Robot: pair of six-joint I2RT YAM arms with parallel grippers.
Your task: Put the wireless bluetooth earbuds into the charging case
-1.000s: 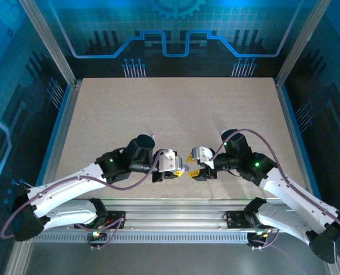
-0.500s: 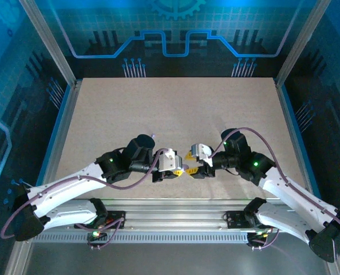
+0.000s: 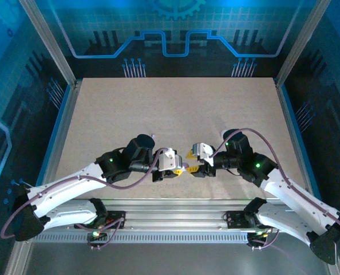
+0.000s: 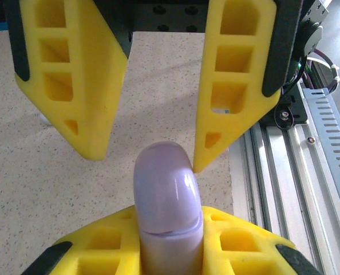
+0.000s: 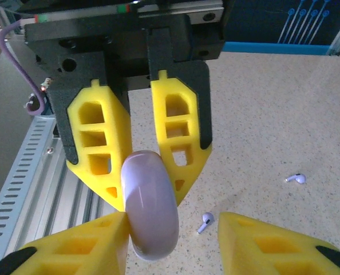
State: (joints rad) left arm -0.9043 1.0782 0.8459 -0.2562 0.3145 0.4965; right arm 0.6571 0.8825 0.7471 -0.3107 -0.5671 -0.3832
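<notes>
Pale lavender glossy round plastic charging case (image 4: pixel 167 200) pinched edge-on between yellow fingers of left gripper (image 5: pixel 150 201), seam line showing across case. Right gripper (image 4: pixel 147 161) spread wide, holding nothing, fingers straddling case from opposite side; one finger just beside case, contact unclear. Both grippers nose to nose, high over near-centre of speckled beige tabletop (image 3: pixel 158 114). Tiny lavender plastic earbud (image 5: pixel 206 222) lying loose on tabletop near case. Second pale earbud (image 5: pixel 295 178) farther off, well apart from case.
</notes>
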